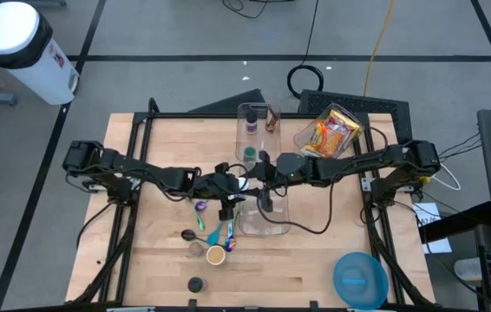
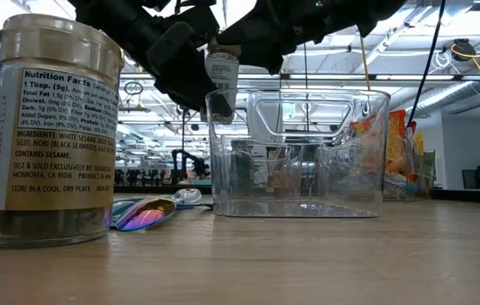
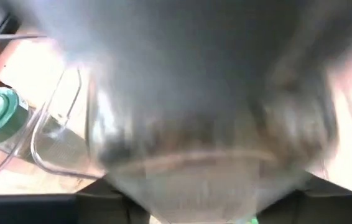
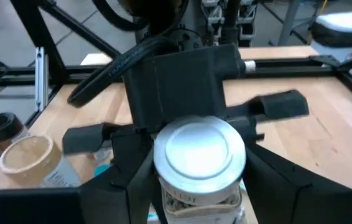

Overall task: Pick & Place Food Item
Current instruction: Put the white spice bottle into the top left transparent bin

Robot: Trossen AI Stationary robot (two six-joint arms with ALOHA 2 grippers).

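Jar: you have a small clear jar with a flat silver metal lid (image 4: 199,152) and a paper label, held in the air over the middle of the worktop, above the near-left rim of the clear bin.
Left gripper (image 1: 228,184): your left arm reaches in from the left edge, and its dark fingers are letting go of the jar's sides.
Right gripper (image 1: 265,168): your right arm reaches in from the right edge and meets the left one at the jar; its dark fingers (image 4: 269,180) flank the jar on both sides and press on it.
Clear bin (image 2: 299,152): rectangular, see-through plastic, thin walled, standing on the middle of the worktop.
Worktop (image 1: 315,260): pale wood planks in a black metal frame.
Seasoning jar (image 2: 53,127): round glass, printed label, by the near edge.
Spoons (image 2: 142,212): glossy, iridescent, lying flat left of the bin.
Blue bowl (image 1: 360,279): round, smooth, at the near right corner.
Snack bag (image 1: 332,132): crinkled, orange and yellow, at the far edge inside a clear tub.
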